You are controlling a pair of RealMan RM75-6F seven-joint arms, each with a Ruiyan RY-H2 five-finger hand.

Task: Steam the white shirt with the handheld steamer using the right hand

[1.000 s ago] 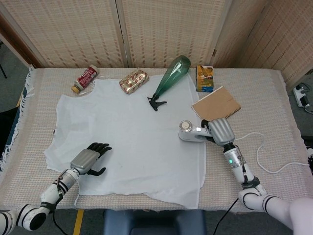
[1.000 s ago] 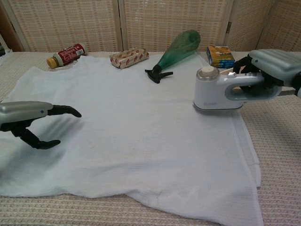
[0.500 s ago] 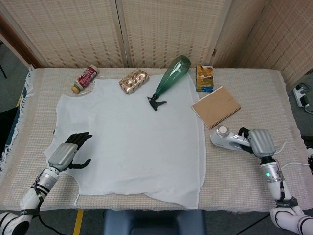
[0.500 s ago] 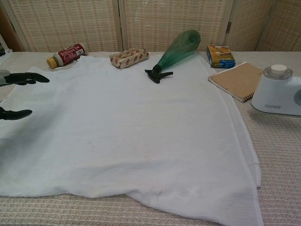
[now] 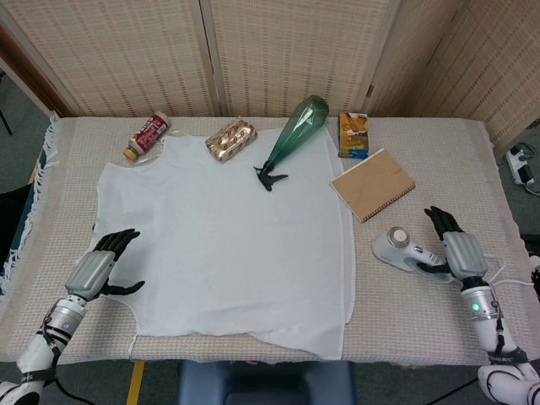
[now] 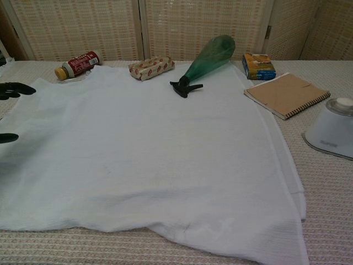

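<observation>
Now the steamer (image 5: 398, 247) sits on the table (image 5: 422, 152) just right of the white shirt (image 5: 228, 236), with the right hand (image 5: 451, 251) beside its handle, fingers spread and holding nothing, while the left hand (image 5: 103, 266) draws back, open, at the shirt's left edge.
</observation>
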